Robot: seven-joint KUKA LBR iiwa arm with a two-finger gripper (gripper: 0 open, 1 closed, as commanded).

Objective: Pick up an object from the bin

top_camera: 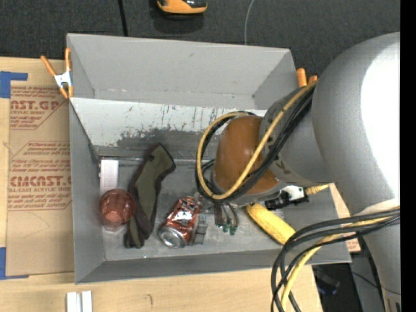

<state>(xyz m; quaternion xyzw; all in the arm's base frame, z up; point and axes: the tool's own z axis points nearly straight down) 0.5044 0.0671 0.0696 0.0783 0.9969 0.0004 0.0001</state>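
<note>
Crushed red-and-white can (180, 222): front-centre of bin (175, 70) floor. Far left is a red cup (116, 207), then a dark olive glove (146, 194). Gripper (225, 225) is down just right of the can, can't tell if clenched. Orange wrist cover (240, 155) tilts above it. Yellow banana-like piece (270, 223) lies further right.

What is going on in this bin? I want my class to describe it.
A robot arm reaches into the grey metal bin from the right. Its gripper is low near the front of the bin floor, just right of a crushed red and white drinks can. It does not visibly hold anything. A dark olive cloth and a reddish cup lie further left, and a yellow banana-shaped thing lies to the right.
</note>
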